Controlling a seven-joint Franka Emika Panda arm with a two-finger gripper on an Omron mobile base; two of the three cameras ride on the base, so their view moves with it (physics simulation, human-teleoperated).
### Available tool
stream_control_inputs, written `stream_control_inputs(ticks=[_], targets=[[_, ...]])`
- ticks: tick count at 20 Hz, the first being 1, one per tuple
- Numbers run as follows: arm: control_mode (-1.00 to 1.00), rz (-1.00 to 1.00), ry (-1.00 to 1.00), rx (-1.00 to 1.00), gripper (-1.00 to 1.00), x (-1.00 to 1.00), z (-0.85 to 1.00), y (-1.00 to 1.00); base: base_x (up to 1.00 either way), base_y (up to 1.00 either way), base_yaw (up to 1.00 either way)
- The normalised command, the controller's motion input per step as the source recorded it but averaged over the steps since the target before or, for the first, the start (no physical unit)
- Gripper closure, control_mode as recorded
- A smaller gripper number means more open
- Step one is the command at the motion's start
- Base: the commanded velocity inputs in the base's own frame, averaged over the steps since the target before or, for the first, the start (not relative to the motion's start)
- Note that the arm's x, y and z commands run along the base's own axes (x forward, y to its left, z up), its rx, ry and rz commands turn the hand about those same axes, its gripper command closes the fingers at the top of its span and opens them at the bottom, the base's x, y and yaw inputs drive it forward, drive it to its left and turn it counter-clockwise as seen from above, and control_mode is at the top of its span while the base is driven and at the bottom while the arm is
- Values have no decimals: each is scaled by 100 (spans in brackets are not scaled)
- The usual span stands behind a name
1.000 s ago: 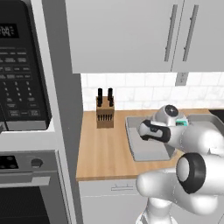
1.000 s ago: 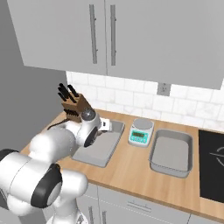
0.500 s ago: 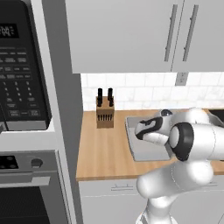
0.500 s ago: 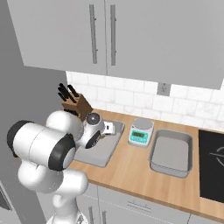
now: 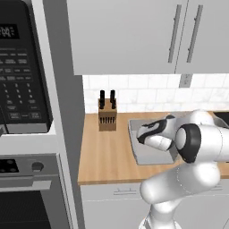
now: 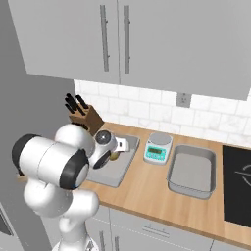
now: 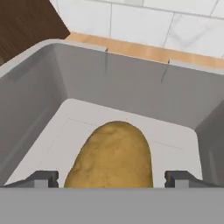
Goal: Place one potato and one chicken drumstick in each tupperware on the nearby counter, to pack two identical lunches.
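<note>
Where the dark wooden knife block with black handles (image 6: 82,113) stands off to the left of the jaws, close by the tiled wall, the two-finger gripper (image 7: 111,178) of the white arm hangs low inside the nearer shallow grey rectangular tupperware (image 7: 52,83), its sloped walls rising on both sides of the fingers and ahead of them. The jaws are spread wide, and between the two dark fingertips (image 7: 43,178) lies a brown oval potato (image 7: 111,159) on the pale floor of that container; a gap shows at each side of the potato, so the fingertips do not touch it and grasp nothing. In the right base view a bit of the potato (image 6: 114,156) peeks out just under the hand, inside the same tupperware (image 6: 113,172). Right of the jaws, near them on the long light-brown wooden counter (image 6: 147,181), sits the small white-and-teal digital scale (image 6: 158,147), and just beyond it the second grey tupperware (image 6: 191,170), well apart from the gripper. Farthest right lies the black glass cooktop (image 6: 238,184), beside that second container.
</note>
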Motion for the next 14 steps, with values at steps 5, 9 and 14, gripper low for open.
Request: stream_control_inputs(ticks=[5, 9, 14], targets=[[-100, 0, -3, 0, -100, -16, 100, 0, 0, 0, 0], [-100, 0, -1, 0, -100, -76, 100, 3, 0, 0, 0], [-100, 0, 0, 0, -100, -98, 94, 14, 0, 0, 0]])
